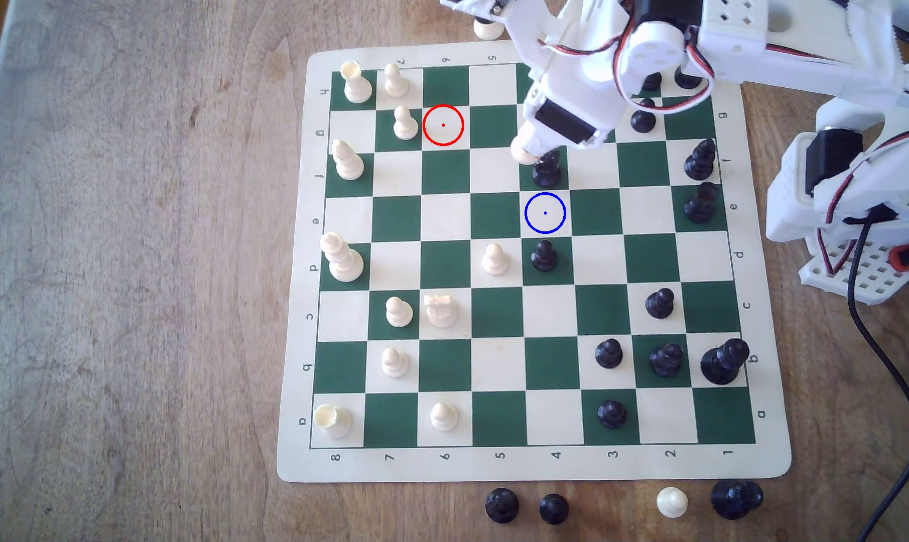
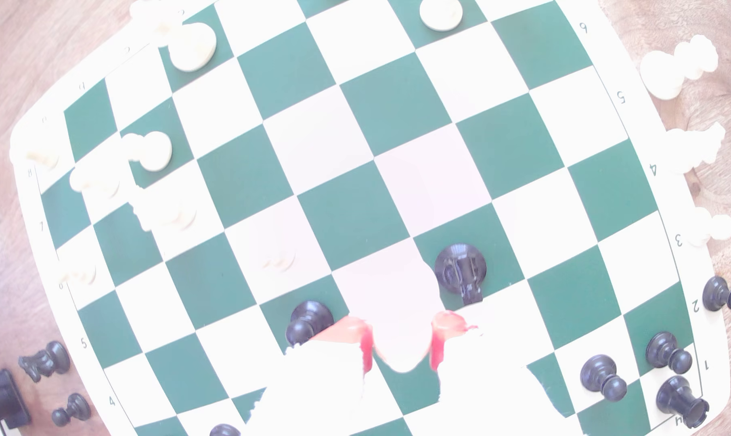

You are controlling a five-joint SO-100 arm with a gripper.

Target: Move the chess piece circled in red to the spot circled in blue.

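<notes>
In the wrist view a cream-white piece (image 2: 401, 318) is seen clamped between the two red-tipped fingers (image 2: 361, 348) of the gripper (image 2: 401, 348), low in the centre of the frame; its outline is washed out by glare, so ridges and tip cannot be made out. In the exterior view the same piece (image 1: 522, 151) appears as a cream base peeking from under the gripper (image 1: 533, 146), upper centre of the frame, just beside a black piece (image 1: 546, 169). By its place in the jaws it is judged to be the chess piece circled in red, since the red ring (image 1: 443, 125), upper left of centre, encloses a bare square.

The blue-ringed spot (image 1: 545, 212) lies directly below the gripper in the exterior view, with the black piece standing between. The held piece's long axis seems roughly upright, though most of it is hidden by the arm. A black pawn (image 1: 544, 255) stands on the square just below the blue ring. The held base is clear of the board.
</notes>
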